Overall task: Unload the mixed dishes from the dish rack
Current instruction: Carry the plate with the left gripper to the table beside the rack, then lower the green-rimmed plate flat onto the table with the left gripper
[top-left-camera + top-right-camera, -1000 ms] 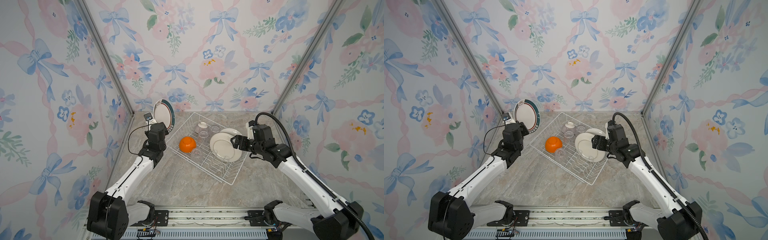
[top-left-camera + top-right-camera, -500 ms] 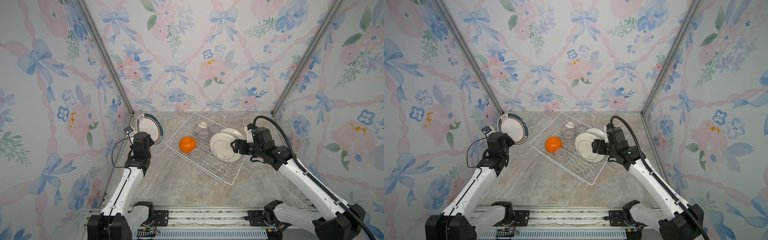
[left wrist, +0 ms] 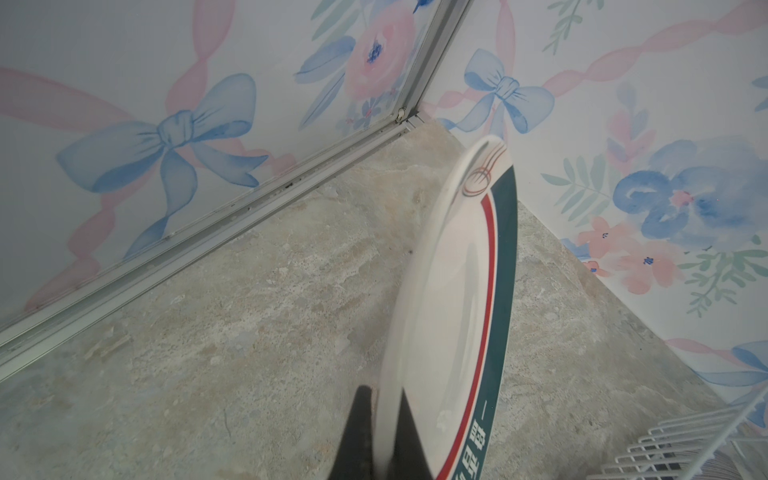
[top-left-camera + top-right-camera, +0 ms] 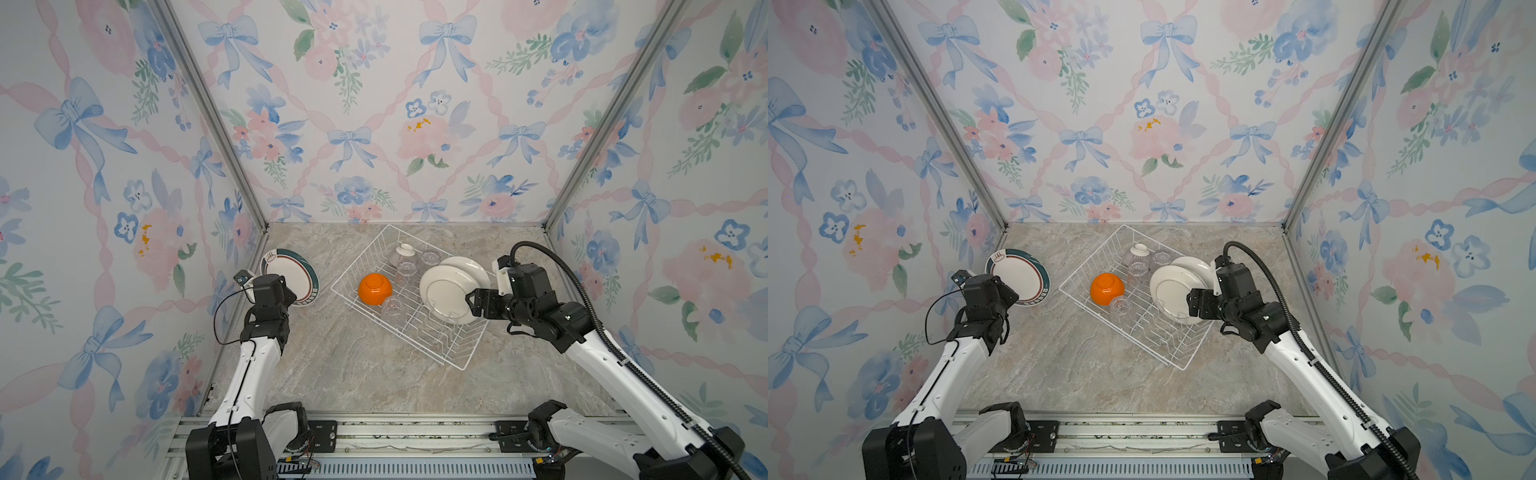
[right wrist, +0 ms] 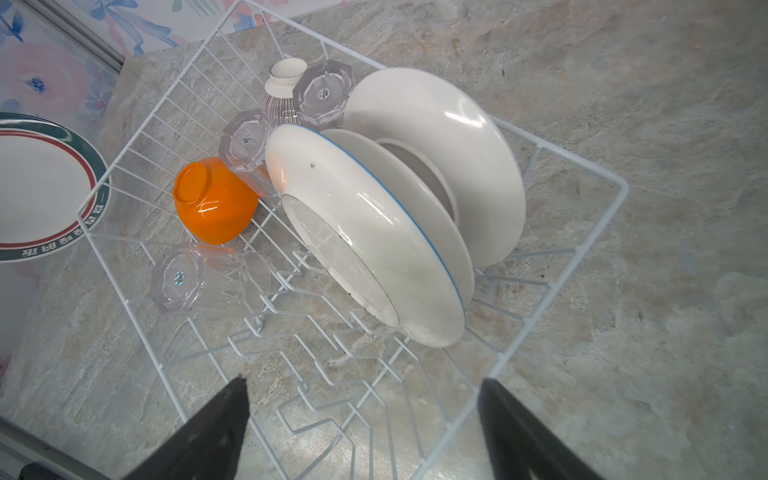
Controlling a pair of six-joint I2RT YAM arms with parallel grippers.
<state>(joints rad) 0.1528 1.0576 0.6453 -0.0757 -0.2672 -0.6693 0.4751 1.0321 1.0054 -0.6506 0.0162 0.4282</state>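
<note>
Your left gripper [image 3: 384, 440] is pinching the rim of the green-and-red-banded plate [image 4: 291, 276], pressed onto both of its faces. In both top views that plate is outside the dish rack [image 4: 461, 368], at 9 o'clock from it and close to the left wall [image 4: 124, 249]. It is tilted with its painted face up, and its long axis as seen runs from 10 to 4 o'clock. You cannot tell whether its low edge touches the tabletop [image 4: 353, 382].

The rack's own long axis also runs 10 to 4. Your right gripper [image 5: 363, 386] hangs spread wide at the rack's 3 o'clock side, just beside the white plates [image 5: 374, 232] — they stand on edge with their undersides toward it. The orange bowl [image 4: 375, 288] sits upside down at the rack's 9 o'clock side, with a clear tumbler [image 4: 392, 307] just beside it at 5 o'clock.
</note>
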